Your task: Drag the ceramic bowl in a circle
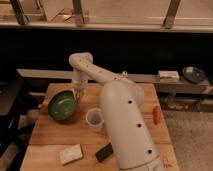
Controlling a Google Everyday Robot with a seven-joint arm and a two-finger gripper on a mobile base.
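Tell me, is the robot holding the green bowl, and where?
The gripper sits at the bowl's upper right rim, but a real hold cannot be told.

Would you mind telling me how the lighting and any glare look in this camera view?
In the camera view, the wooden table is warmly lit against a dark background; the glossy green ceramic bowl shows pale glare inside; the gripper at its far-right rim looks soft; the white arm is brightest.

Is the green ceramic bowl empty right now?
Empty: the glossy green ceramic bowl shows only bare glaze inside; the gripper sits at its right rim.
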